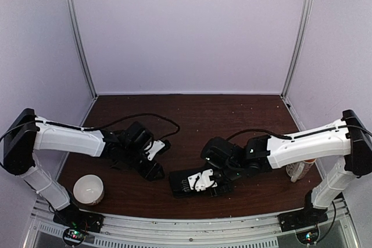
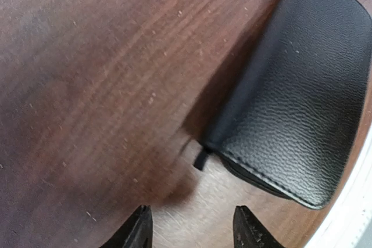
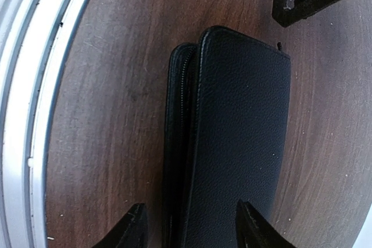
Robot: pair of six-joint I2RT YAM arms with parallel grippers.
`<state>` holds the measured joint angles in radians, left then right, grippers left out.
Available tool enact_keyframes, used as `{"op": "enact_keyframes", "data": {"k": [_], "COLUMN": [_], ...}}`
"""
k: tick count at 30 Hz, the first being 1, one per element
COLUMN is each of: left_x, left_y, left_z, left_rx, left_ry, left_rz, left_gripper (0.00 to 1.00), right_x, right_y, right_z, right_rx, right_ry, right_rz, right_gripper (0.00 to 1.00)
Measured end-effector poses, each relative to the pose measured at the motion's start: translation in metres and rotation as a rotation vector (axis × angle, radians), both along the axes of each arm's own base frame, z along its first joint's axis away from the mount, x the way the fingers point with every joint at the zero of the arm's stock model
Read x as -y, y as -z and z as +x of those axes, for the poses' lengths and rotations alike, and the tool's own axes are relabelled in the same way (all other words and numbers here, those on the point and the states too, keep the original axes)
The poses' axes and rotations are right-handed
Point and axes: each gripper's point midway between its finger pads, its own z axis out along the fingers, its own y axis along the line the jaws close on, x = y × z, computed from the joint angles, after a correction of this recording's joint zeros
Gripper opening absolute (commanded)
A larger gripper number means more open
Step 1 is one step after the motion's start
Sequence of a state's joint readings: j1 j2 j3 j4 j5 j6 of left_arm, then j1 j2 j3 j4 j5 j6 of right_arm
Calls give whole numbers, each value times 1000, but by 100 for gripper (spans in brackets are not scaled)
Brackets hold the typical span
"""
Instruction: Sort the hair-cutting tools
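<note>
No scissors or black clip sticks show in any view; they are hidden or out of view. A flat black zipped case (image 1: pixel 185 183) lies on the table near the front middle, lid slightly raised. My right gripper (image 1: pixel 214 185) is open right over the case (image 3: pixel 232 143), its fingers straddling it. My left gripper (image 1: pixel 156 172) is open and empty just left of the case (image 2: pixel 302 97), above bare wood near the zip pull (image 2: pixel 201 159).
A white bowl (image 1: pixel 88 190) stands at the front left. A clear bottle-like object (image 1: pixel 297 171) lies beside the right arm. The metal rail (image 3: pixel 29 103) runs along the table's near edge. The brown table (image 1: pixel 197 117) reaches back to the white walls.
</note>
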<state>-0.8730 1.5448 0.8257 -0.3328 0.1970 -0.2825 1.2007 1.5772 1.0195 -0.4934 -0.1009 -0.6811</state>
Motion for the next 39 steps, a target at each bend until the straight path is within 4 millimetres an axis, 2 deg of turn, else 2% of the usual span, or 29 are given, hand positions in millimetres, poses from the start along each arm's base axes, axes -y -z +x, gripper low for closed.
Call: {"op": "enact_keyframes", "data": {"k": [6,12,15,21,30,39], "left_x": [10,11,10,17,29,34], "left_y": [-1,16,26,32,32,33], "left_z": [16,17,17,19,22,18], "left_rx": [102,131,132,136,139,120], "left_ry": [42,129,171,233,274,293], "left_rz": [-21,24,56,69,27,-3], "left_gripper": [50,45,40,33,16,4], "right_x": [-10,-16,-20,-22,-24,-31], "right_y": [18,32,34,37,38,38], "right_z": [7,5,7,9,13,14], "right_rx": [40,58,86,110,127,146], "right_ry": [-7,-27,-37,-40,-33,-19], "right_rz": [-28,-50,-52,-56,-53,-58], "right_gripper": [54,54,54,52,53,54]}}
